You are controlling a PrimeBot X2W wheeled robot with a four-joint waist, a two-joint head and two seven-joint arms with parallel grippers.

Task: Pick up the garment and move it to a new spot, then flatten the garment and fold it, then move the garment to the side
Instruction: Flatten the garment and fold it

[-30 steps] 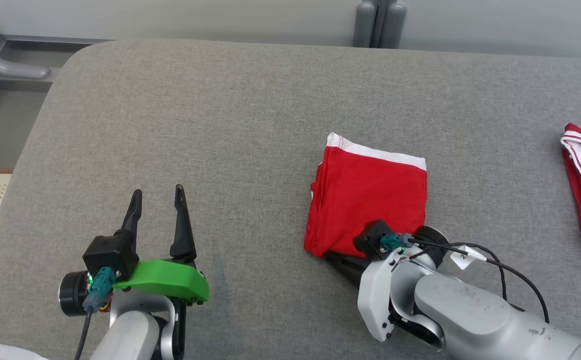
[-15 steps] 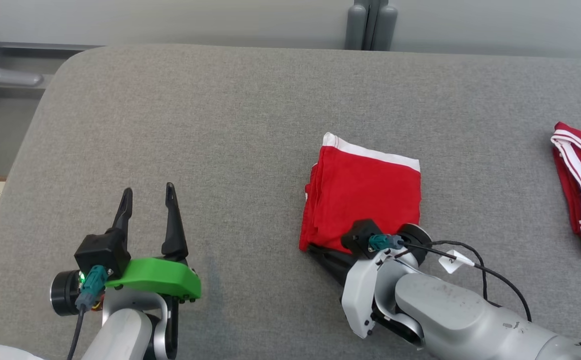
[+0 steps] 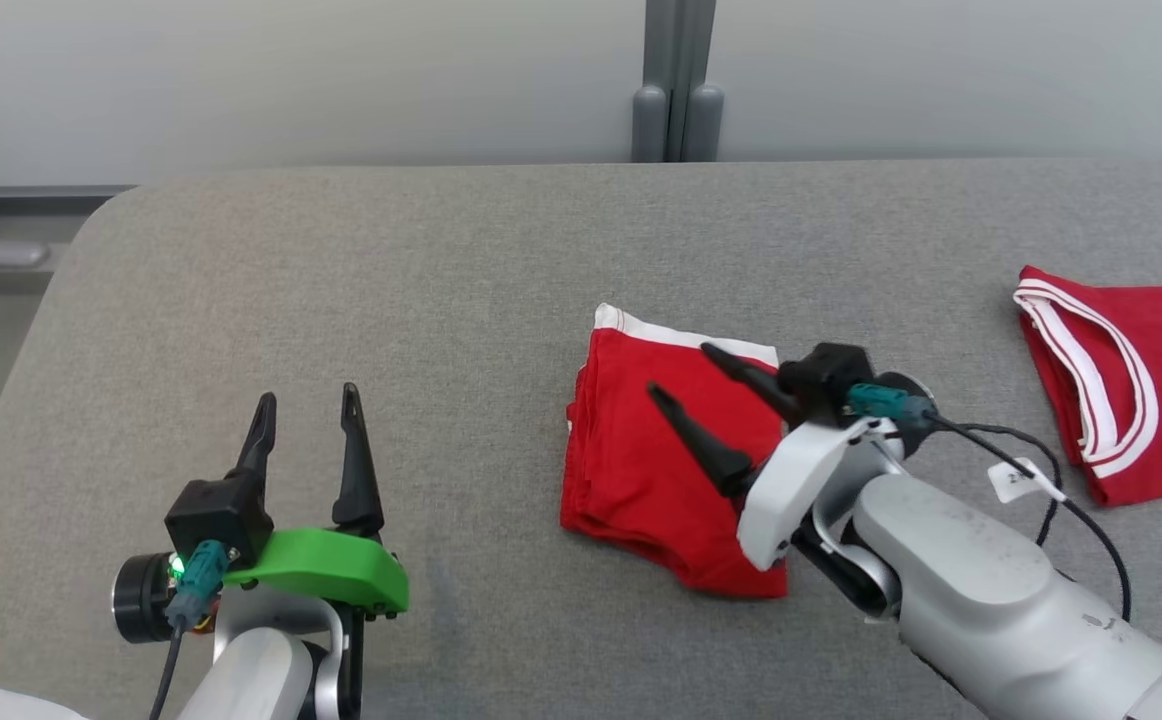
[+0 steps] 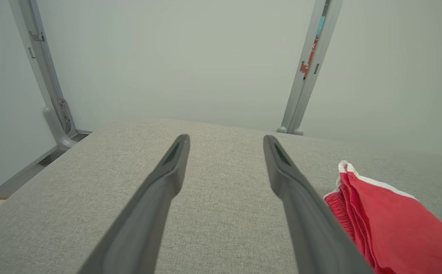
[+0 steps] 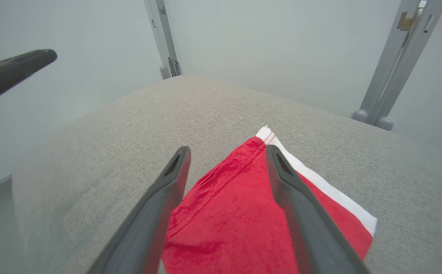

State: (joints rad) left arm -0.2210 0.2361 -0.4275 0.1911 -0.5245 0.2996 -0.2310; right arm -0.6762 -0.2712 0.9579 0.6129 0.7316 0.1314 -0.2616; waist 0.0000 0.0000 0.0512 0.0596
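Folded red garment [image 3: 641, 460] lay centre-right on counter [image 3: 391, 280], long axis near-to-far. Right claw [image 3: 679, 368], fingers apart and empty, hovered directly over it. Left claw [image 3: 307, 395], also apart, well left.
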